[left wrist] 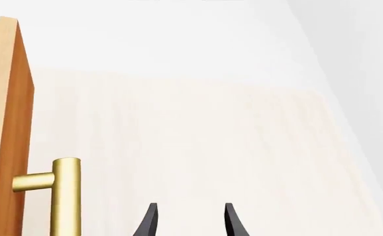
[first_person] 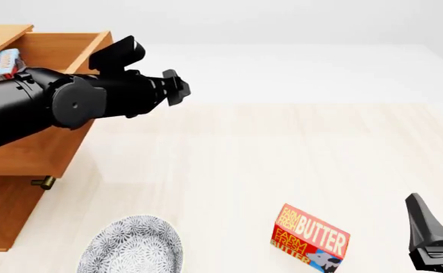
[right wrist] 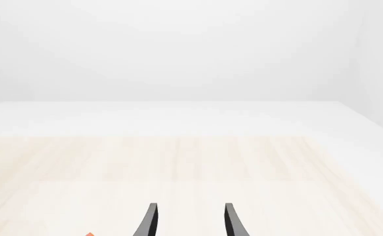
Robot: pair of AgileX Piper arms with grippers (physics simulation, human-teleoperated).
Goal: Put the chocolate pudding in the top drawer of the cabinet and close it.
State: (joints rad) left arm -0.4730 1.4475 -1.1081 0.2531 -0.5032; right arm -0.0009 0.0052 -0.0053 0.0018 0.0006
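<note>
1. Table (first_person: 297, 148): pale wood surface that carries everything else in view.
2. Cabinet (first_person: 16, 210): light-brown wood, at the left edge of the front view.
3. Top drawer (first_person: 62, 51): pulled out and open, its front panel facing the table; its brass handle (left wrist: 63, 196) shows close beside the left gripper in the left wrist view.
4. Left arm (first_person: 46, 108): black, reaching across the open drawer. The left gripper (first_person: 177, 86) hangs over the table just past the drawer front, fingers parted with nothing between them.
5. Plate (first_person: 134, 247): grey patterned, on the table near the cabinet's foot.
6. Butter box (first_person: 312, 236): red, lying on the table near the front edge.
7. Right gripper (right wrist: 188, 221): low at the right edge of the front view, fingers parted, holding nothing.
8. Chocolate pudding (first_person: 4, 63): small flat box lying inside the top drawer, partly hidden by the left arm.
</note>
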